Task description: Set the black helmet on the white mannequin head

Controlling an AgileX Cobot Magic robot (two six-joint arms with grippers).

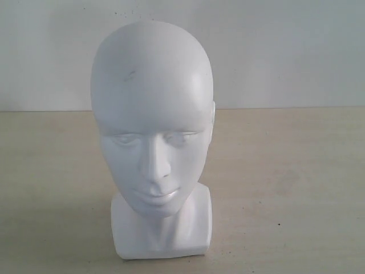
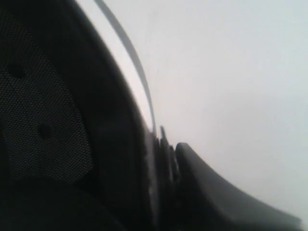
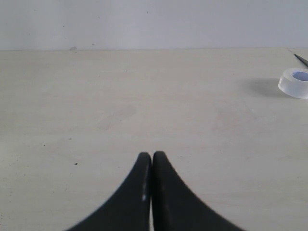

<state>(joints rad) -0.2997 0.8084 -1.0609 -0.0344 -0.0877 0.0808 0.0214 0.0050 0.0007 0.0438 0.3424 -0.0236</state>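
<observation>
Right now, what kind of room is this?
Probably a plain test bench: a glossy white plastic mannequin head on a pale wooden table, a blank white wall, a clear tape roll.

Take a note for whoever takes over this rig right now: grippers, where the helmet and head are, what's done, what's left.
Left gripper: seems clamped on the black helmet rim, helmet held up, outside the exterior view.
Right gripper: shut, empty, above the table.
White mannequin head: upright on the table, bare.
Done: helmet picked up.
Left: lower it onto the head.

The right gripper [image 3: 152, 155] has 2 smooth black fingers [image 3: 129, 198] curving to narrow tips.
</observation>
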